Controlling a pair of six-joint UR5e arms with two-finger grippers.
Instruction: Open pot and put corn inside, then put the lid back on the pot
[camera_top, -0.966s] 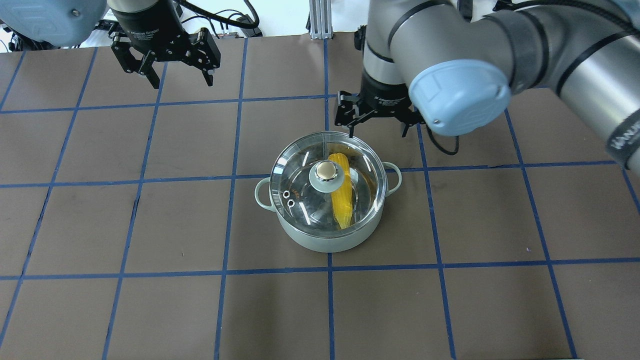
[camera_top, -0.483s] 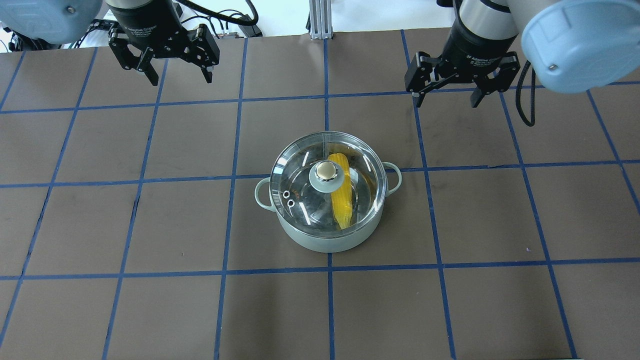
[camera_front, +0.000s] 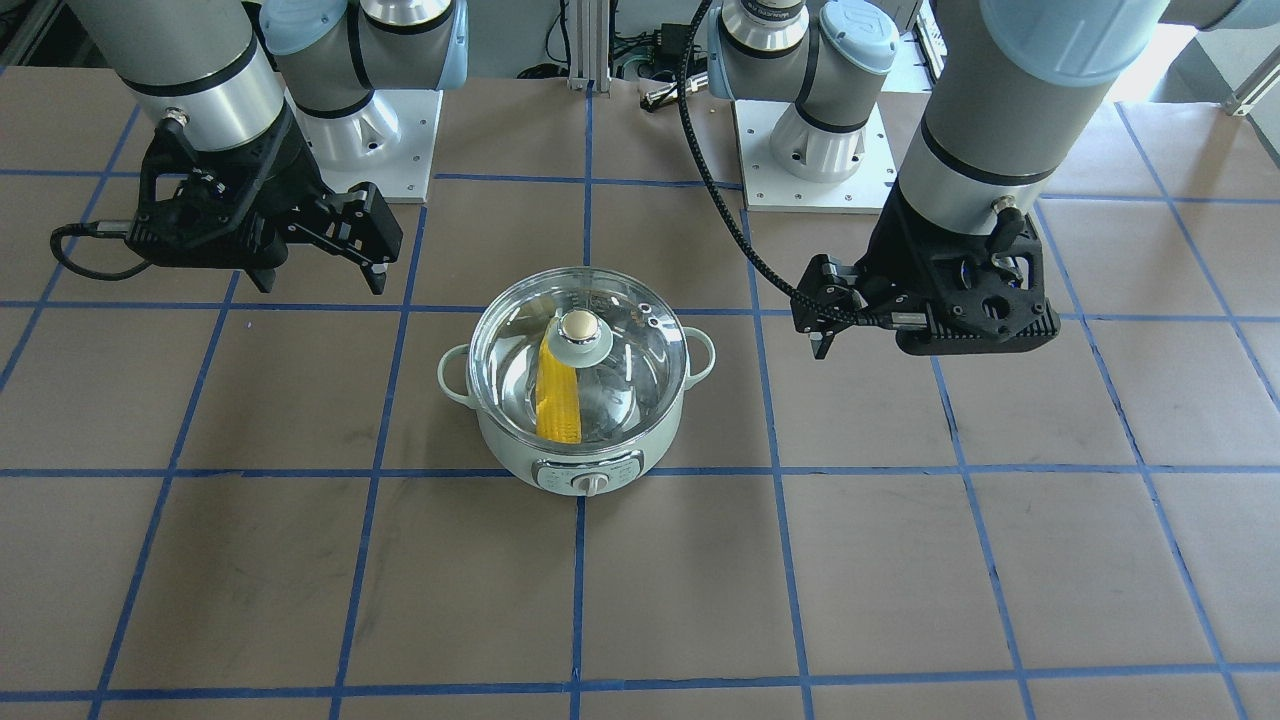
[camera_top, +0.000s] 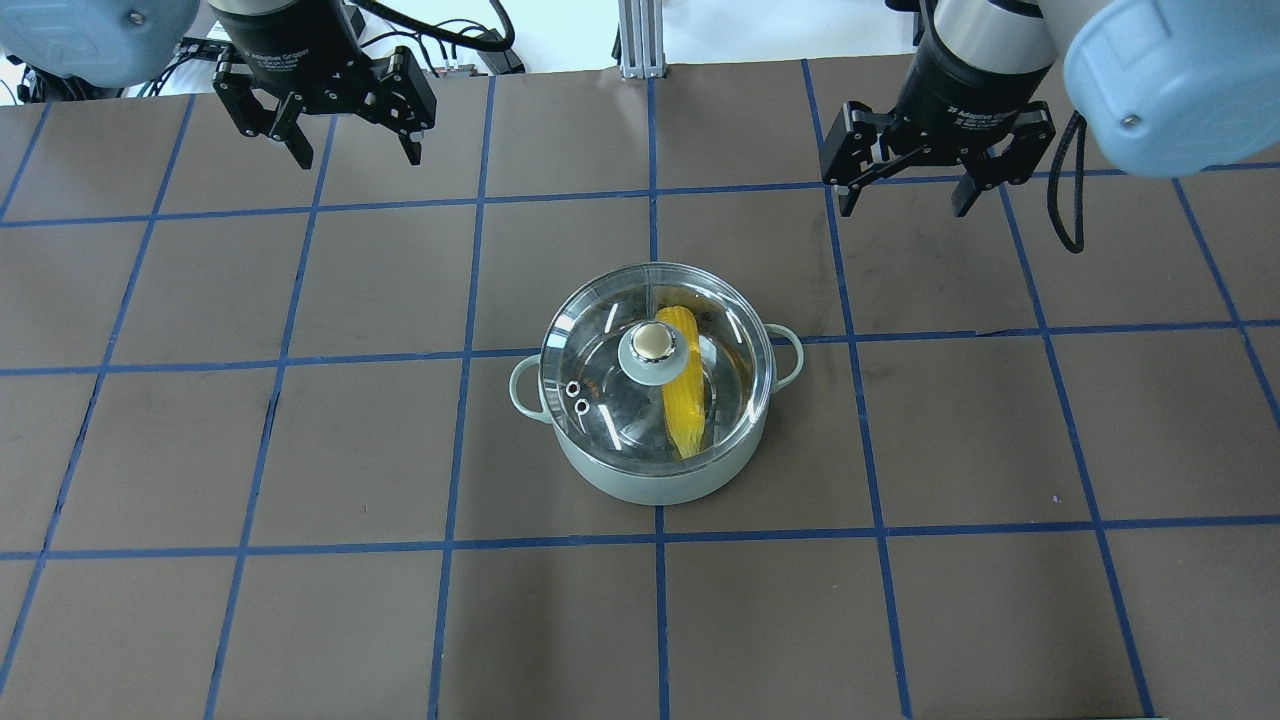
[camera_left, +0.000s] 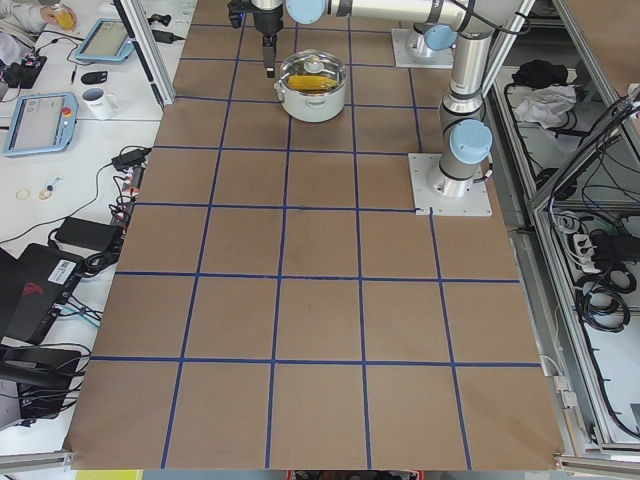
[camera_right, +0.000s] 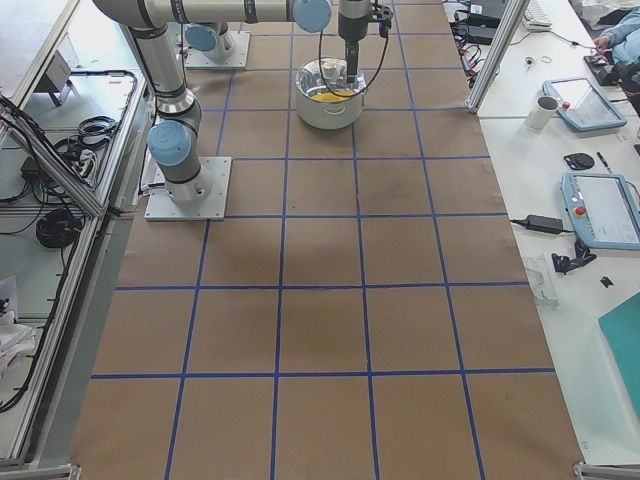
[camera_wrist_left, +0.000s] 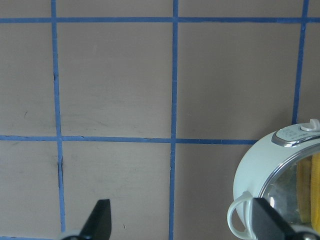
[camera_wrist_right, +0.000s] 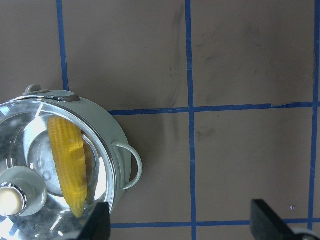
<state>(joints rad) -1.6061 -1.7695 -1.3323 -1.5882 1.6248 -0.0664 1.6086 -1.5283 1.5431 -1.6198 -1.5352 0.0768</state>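
Note:
The mint-green pot (camera_top: 655, 478) stands in the middle of the table. The glass lid (camera_top: 600, 335) sits closed on it, and the yellow corn (camera_top: 684, 400) lies inside, seen through the glass. The front view shows the pot (camera_front: 515, 445), lid (camera_front: 625, 345) and corn (camera_front: 558, 400) too. My left gripper (camera_top: 358, 155) is open and empty, far to the pot's back left. My right gripper (camera_top: 906, 205) is open and empty, to the pot's back right. The left wrist view shows the pot (camera_wrist_left: 257, 167) at its right edge. The right wrist view shows the corn (camera_wrist_right: 67, 165) under the lid.
Brown paper with a blue tape grid (camera_top: 480, 280) covers the table. The two arm bases (camera_front: 375, 135) (camera_front: 810, 145) stand at the robot's side. Side benches with tablets and a mug (camera_left: 100, 100) run along the table's side across from the arm bases.
My right gripper has drawn away from the pot's far rim, back and to the right. My left gripper has stayed in place. The pot, lid and corn have not moved.

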